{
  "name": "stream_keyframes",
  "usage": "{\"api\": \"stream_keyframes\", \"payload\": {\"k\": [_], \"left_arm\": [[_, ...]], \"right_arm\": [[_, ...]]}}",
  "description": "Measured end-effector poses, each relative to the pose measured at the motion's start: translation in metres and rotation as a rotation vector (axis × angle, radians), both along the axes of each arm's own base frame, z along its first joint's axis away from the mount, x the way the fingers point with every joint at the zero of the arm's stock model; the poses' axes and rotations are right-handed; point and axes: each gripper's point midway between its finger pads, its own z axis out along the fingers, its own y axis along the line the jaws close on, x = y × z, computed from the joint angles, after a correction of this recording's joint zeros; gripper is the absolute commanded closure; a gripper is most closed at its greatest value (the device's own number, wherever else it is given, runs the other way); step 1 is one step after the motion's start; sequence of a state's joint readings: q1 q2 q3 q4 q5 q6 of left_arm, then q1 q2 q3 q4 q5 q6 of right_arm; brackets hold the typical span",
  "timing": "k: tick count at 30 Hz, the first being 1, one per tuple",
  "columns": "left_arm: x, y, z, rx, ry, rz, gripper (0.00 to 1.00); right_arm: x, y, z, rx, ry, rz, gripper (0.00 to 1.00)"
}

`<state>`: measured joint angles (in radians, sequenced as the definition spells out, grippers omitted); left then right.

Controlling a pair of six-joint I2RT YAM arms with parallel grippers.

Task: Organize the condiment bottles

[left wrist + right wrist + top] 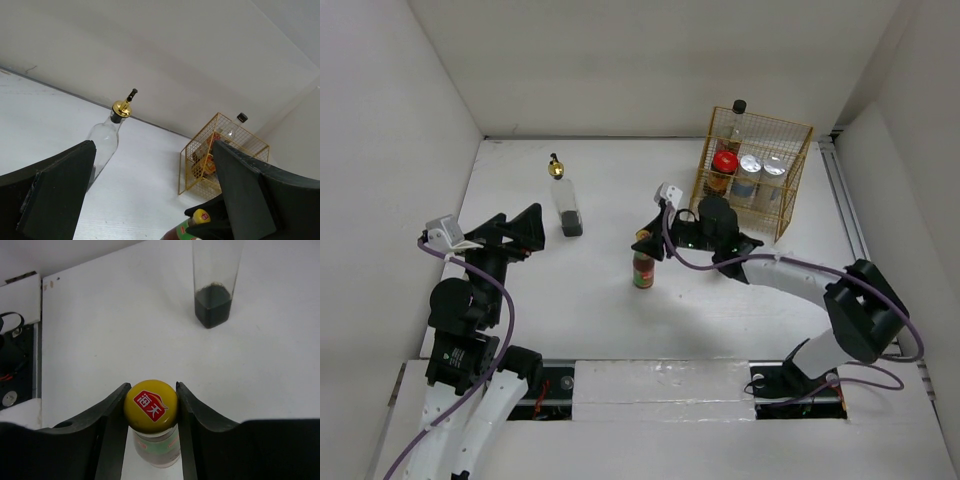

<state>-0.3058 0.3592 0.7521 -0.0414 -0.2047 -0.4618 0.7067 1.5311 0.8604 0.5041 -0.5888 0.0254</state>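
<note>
White table [570, 310]; right arm [790, 275] reaches left, right gripper [152, 387] clamping yellow-capped bottle [643, 270]; left gripper [512, 228] spread; 4 bottles [725, 165] in rack [798, 160], 2 outside.

I am watching the yellow-capped bottle [150, 406] standing upright on the worktop [605, 170], the gold-topped clear bottle [566, 205] standing apart.

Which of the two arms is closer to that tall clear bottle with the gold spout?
Left. The left gripper sits open just left of the gold-topped bottle, not touching it. The right gripper is farther off on its other side, clamped on the yellow-capped bottle.
</note>
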Motion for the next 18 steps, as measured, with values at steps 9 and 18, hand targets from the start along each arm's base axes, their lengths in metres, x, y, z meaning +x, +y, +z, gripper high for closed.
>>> {"api": "stream_keyframes", "payload": {"k": [9,18], "left_arm": [[-0.001,-0.002,0.000,0.002,-0.002,-0.010,0.00],[-0.001,-0.002,0.001,0.002,-0.003,-0.013,0.00]], "right_arm": [[0.087,-0.094,0.172,0.160,-0.235,-0.415,0.81],[0.164,-0.285,0.289,0.227,-0.451,-0.961,0.81]]}}
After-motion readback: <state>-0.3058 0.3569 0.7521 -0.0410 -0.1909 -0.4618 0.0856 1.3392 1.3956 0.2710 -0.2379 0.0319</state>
